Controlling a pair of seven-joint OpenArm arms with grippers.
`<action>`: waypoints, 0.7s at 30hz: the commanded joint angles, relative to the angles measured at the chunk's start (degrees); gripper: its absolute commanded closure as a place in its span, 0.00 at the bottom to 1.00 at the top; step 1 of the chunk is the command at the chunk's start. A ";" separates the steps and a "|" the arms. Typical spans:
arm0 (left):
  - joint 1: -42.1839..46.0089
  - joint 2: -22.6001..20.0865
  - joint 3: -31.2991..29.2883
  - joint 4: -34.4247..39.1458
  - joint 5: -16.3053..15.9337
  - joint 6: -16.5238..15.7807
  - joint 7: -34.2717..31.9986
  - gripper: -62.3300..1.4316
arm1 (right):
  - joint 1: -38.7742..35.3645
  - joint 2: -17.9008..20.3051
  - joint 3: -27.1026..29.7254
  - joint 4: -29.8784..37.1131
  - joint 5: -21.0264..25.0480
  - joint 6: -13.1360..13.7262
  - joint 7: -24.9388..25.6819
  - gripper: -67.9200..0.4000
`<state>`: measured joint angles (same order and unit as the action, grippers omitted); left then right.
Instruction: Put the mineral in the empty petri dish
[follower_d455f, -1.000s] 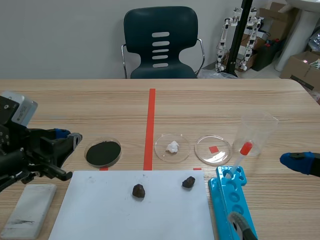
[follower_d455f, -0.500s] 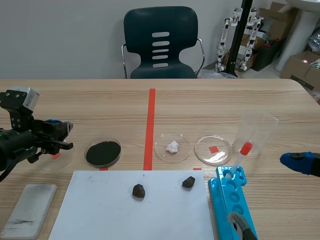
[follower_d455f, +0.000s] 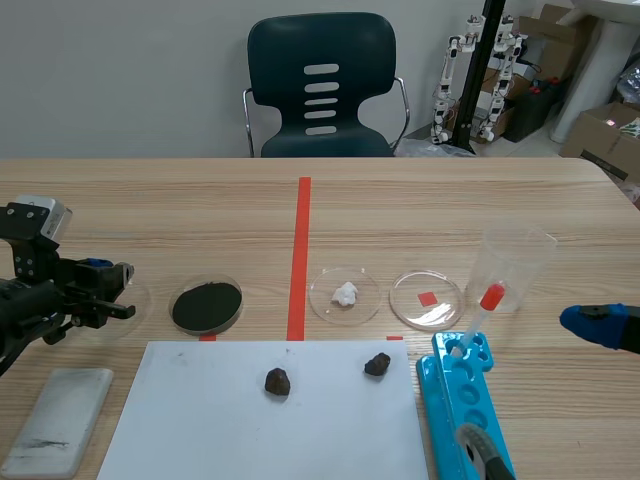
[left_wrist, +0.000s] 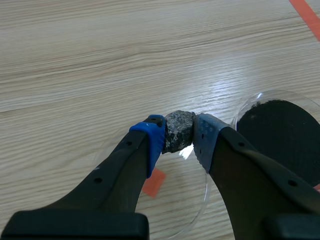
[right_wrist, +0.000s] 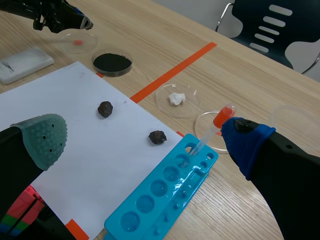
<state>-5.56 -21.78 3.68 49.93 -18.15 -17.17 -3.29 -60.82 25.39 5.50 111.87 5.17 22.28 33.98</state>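
Observation:
My left gripper is shut on a small grey mineral, pinched between its blue and grey pads. It hangs just over an empty clear petri dish that lies on an orange tape square. In the scene view that left gripper is at the table's left side, over the same dish. My right gripper stands open with nothing between its fingers, and its blue fingertip shows at the right edge.
A dish of black powder, a dish with a white lump and another clear dish lie in a row. Two dark rocks rest on white paper. A blue well tray, pipette, clear cup and grey block stand around.
My left arm has drawn back from the paper's corner to the left and farther up the table, ending over the leftmost dish. The right arm has kept still.

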 joint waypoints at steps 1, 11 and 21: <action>-0.31 -0.81 -0.26 0.11 0.00 -0.09 -1.44 0.80 | 0.02 0.00 0.04 0.68 0.59 0.02 0.81 0.04; -0.33 -0.96 -0.26 -3.93 0.66 -0.04 -4.35 0.80 | 0.02 0.00 0.04 0.68 0.59 0.02 0.83 0.04; -0.35 -0.76 -0.26 -6.19 1.38 0.13 -6.01 0.80 | 0.02 0.00 0.04 0.68 0.59 0.02 0.81 0.04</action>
<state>-5.56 -22.09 3.68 43.29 -16.64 -17.12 -7.92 -60.82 25.39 5.50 111.87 5.17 22.28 33.98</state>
